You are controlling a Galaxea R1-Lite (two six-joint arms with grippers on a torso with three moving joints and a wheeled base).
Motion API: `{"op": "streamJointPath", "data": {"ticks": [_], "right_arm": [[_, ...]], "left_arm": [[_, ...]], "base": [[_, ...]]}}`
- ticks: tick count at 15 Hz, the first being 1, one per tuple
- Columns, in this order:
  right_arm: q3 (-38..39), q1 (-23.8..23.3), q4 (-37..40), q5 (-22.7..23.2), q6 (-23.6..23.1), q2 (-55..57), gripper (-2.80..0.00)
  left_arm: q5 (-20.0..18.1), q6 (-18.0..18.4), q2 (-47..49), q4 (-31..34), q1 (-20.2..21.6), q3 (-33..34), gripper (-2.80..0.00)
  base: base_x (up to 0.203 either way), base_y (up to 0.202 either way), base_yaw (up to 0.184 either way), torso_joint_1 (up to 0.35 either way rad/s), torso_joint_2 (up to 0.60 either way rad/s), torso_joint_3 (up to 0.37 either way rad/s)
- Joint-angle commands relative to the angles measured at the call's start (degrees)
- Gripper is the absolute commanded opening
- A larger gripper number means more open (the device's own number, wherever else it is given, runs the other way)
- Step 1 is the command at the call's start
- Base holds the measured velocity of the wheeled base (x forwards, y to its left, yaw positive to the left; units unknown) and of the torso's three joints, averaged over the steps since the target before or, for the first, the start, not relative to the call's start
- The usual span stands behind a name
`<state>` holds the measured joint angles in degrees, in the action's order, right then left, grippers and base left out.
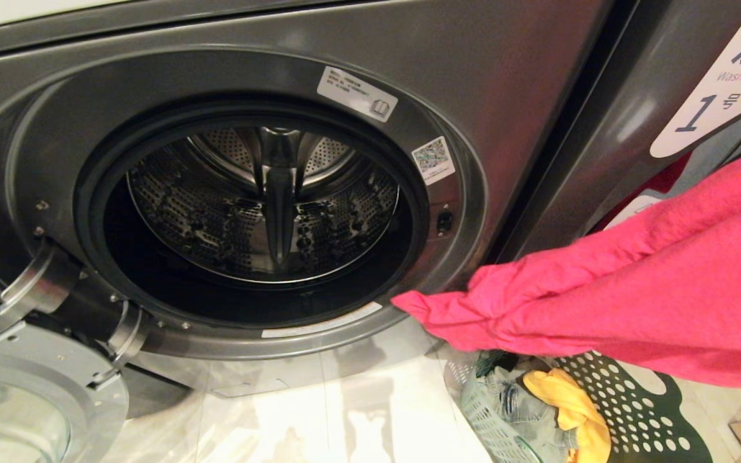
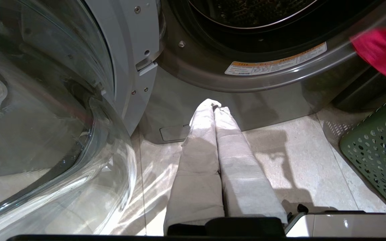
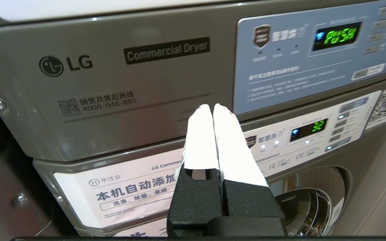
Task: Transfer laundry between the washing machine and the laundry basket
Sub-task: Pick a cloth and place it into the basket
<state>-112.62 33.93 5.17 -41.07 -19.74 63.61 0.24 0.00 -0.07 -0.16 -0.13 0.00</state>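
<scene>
Before the robot stands the washing machine (image 1: 525, 96), grey, its round opening bare and its perforated steel drum (image 1: 261, 206) showing nothing inside; the glass door (image 1: 17, 399) hangs swung out low at the robot's left. At the right of the head view a bright pink cloth (image 1: 634, 302) stretches in a long bunched swathe; its long axis runs from the upper right edge of the picture down and leftward, and its narrowed, creased end points at the lower rim of the machine's opening, just beside it and not inside; what holds it up cannot be seen. Beneath that cloth sits the green perforated laundry basket (image 1: 634, 411) on the pale tiled floor (image 1: 345, 411), with a yellow garment (image 1: 570, 405) and grey-green clothes (image 1: 505, 399) heaped in it. The left gripper (image 2: 215, 106) hangs low above the floor before the machine's base, its white-wrapped fingers (image 2: 199, 144) pressed together on nothing. The right gripper (image 3: 212, 108), fingers likewise clenched tip to tip with nothing visible between them, faces the control panels (image 3: 313, 50) of stacked machines, one marked as a commercial dryer.
</scene>
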Motion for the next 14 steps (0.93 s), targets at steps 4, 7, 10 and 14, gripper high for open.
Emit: {"op": "streamJointPath", "data": {"ticks": [4, 7, 10, 14], "right_arm": [[0.17, 0.00, 0.55, 0.09, -0.13, -1.05, -2.80], [1.52, 0.09, 3.53, 0.38, 0.22, -1.47, -2.80], [1.95, 0.78, 5.55, 0.58, 0.25, -1.38, -2.80], [4.70, 4.00, 14.33, 0.99, 0.49, -1.39, -2.80]], "left_arm": [[0.02, 0.00, 0.07, -0.02, 0.05, 0.00, -2.80], [0.02, 0.00, 0.07, -0.02, -0.04, 0.00, -2.80], [0.02, 0.00, 0.07, -0.02, -0.04, 0.00, -2.80], [0.02, 0.00, 0.07, -0.02, -0.02, 0.00, -2.80]], "base": [[0.000, 0.000, 0.000, 0.000, 0.00, 0.000], [0.000, 0.000, 0.000, 0.000, 0.00, 0.000], [0.000, 0.000, 0.000, 0.000, 0.00, 0.000], [0.000, 0.000, 0.000, 0.000, 0.00, 0.000]]}}
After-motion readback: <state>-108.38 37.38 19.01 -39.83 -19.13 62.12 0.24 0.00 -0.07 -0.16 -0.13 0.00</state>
